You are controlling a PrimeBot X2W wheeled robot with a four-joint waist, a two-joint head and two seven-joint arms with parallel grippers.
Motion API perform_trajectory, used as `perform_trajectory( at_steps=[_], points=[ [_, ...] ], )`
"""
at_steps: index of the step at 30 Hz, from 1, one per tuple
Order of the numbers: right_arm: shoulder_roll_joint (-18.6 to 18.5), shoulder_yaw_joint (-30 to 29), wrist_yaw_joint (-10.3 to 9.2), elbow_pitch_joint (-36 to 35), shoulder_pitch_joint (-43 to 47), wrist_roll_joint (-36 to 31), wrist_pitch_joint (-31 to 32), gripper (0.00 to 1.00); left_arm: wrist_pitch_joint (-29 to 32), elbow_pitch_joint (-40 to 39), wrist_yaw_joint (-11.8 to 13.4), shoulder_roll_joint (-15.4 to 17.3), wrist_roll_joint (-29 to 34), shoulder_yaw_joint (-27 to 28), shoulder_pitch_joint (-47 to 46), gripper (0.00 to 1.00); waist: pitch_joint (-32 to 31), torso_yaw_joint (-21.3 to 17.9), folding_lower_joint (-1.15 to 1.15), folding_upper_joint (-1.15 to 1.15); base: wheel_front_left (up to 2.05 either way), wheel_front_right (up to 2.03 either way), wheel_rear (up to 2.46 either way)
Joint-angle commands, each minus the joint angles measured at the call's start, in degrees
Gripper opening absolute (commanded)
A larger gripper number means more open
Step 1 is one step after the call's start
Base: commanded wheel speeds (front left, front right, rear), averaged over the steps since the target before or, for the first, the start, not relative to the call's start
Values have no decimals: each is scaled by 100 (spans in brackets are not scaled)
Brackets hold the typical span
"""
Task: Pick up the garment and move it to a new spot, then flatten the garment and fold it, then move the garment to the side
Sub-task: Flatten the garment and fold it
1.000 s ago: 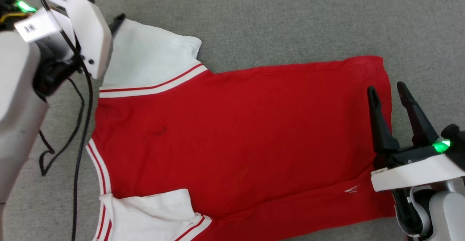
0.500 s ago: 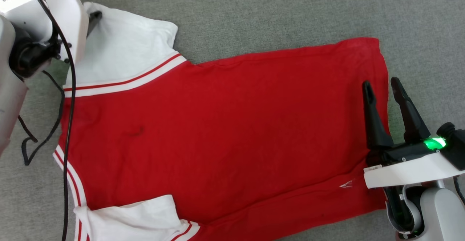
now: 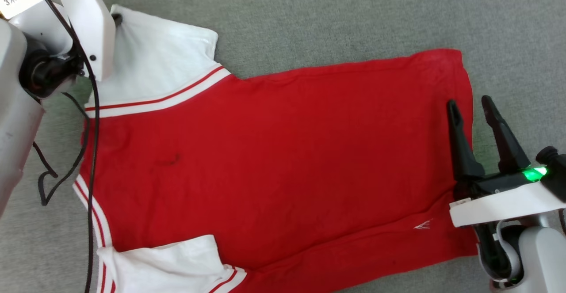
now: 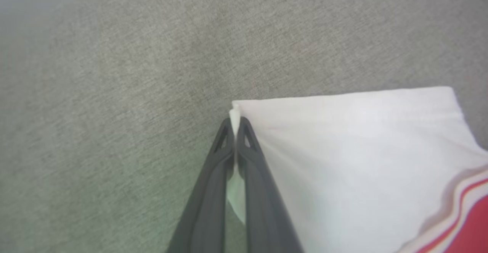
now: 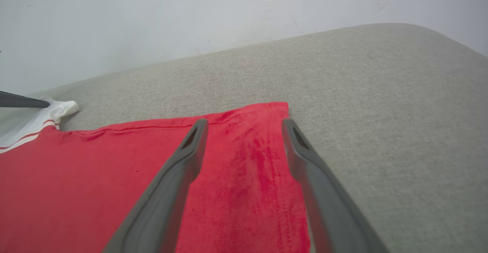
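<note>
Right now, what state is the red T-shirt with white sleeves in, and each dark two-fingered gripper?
Red jersey T-shirt with white short sleeves: partly folded, on grey fabric surface.
Left gripper: shut on a white sleeve's corner.
Right gripper: open over the hem, gripping nothing.

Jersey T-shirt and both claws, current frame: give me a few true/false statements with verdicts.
1. The left claw is shut on a corner of the jersey T-shirt's white sleeve. True.
2. The right claw is clamped on the hem. False: its fingers stand apart over the red hem end and grip nothing.
3. The T-shirt lies partly folded on the grey fabric surface. True.
4. The T-shirt's sleeves are red. False: they are white, joined to the red body by red-white striped trim.
5. The two claws are at the same end of the T-shirt. False: the left is at a sleeve, the right at the hem end.
</note>
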Motion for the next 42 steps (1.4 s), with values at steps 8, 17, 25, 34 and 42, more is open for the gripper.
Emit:
perform_trajectory(
  at_steps=[8, 17, 25, 34, 42],
  points=[
    [-580, -101, -5, 95, -146, -59, 915, 100, -630, -200, 81, -109, -250, 192, 518, 0, -639, 363, 0, 0, 0, 0, 0],
    [-1293, -26, -5, 286, -599, 397, 2888, 100, -906, -1163, 233, 44, -291, 163, 1209, 0, -991, 691, 0, 0, 0, 0, 0],
    [-2038, 73, -6, 856, -1311, 695, 4659, 100, -789, -2605, 607, 289, -288, 95, 1801, 0, -937, 1059, 0, 0, 0, 0, 0],
    [-2303, 362, -5, 1418, -1976, 587, 5439, 100, -825, -3680, 967, 426, -174, 61, 2137, 0, -708, 1341, 0, 0, 0, 0, 0],
    [-2417, 769, -5, 1863, -2180, 403, 5488, 100, -903, -4071, 1090, 411, -92, 26, 2252, 0, -513, 1523, 0, 0, 0, 0, 0]
  ],
)
